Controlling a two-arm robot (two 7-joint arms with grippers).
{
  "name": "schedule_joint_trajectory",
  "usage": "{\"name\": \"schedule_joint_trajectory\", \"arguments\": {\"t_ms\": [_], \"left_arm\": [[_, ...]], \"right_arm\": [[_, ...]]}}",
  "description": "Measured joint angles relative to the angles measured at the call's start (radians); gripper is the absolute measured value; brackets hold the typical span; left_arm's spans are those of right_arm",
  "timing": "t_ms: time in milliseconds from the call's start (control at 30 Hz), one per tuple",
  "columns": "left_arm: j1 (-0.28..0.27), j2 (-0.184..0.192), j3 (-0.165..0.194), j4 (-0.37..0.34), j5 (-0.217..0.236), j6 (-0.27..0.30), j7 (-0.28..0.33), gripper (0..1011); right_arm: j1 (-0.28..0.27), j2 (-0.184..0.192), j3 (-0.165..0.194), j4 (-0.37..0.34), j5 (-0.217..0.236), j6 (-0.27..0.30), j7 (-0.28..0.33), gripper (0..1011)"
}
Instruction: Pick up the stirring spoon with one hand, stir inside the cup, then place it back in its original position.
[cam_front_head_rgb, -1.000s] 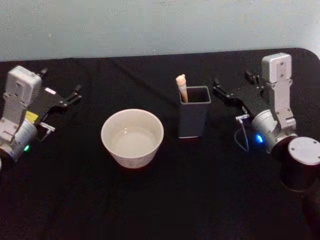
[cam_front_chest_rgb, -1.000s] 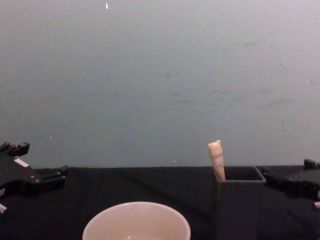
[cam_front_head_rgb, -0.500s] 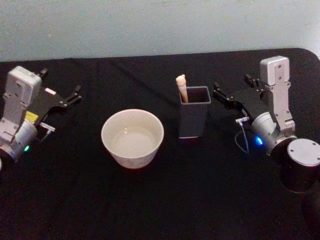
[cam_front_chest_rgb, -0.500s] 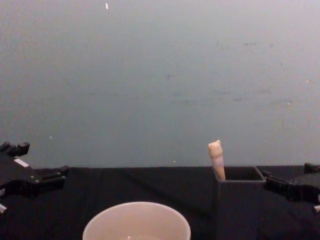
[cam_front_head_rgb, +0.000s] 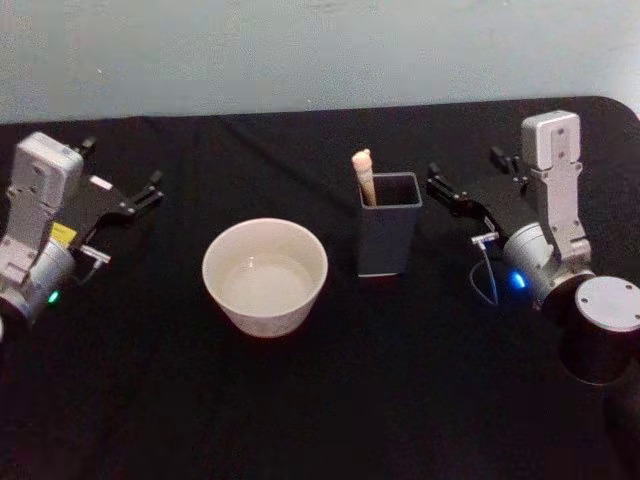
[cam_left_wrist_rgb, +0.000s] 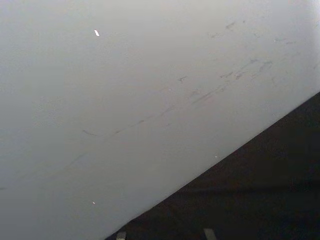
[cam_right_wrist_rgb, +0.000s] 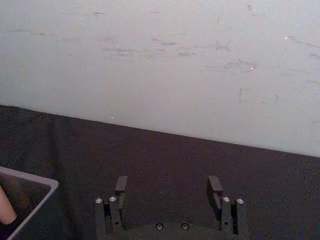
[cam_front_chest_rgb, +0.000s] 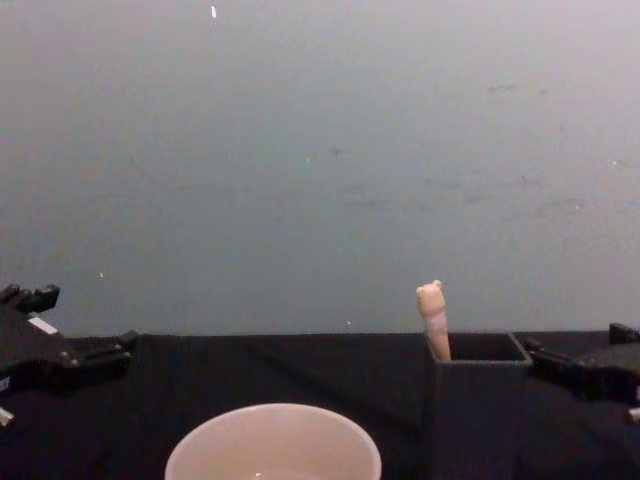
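Cream stirring spoon (cam_front_head_rgb: 363, 176) in box holder (cam_front_head_rgb: 388, 238), right gripper (cam_front_head_rgb: 470, 180) beside

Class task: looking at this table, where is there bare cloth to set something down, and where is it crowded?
Free: the near cloth in front of the cup, and between cup and left gripper. Crowded: the narrow gap between the box holder and right gripper.

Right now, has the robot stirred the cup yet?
Not yet, it seems. The stirring spoon stands in the dark box holder. The right gripper, open, sits beside the holder; the left gripper waits far left. Grabbing, stirring the cup and returning remain.
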Motion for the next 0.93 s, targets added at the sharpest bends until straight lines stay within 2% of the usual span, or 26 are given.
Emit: {"name": "schedule_joint_trajectory", "arguments": {"t_ms": [933], "left_arm": [[0.000, 0.000, 0.000, 0.000, 0.000, 0.000, 0.000, 1001]], "right_arm": [[0.000, 0.000, 0.000, 0.000, 0.002, -0.001, 0.000, 1000]]}}
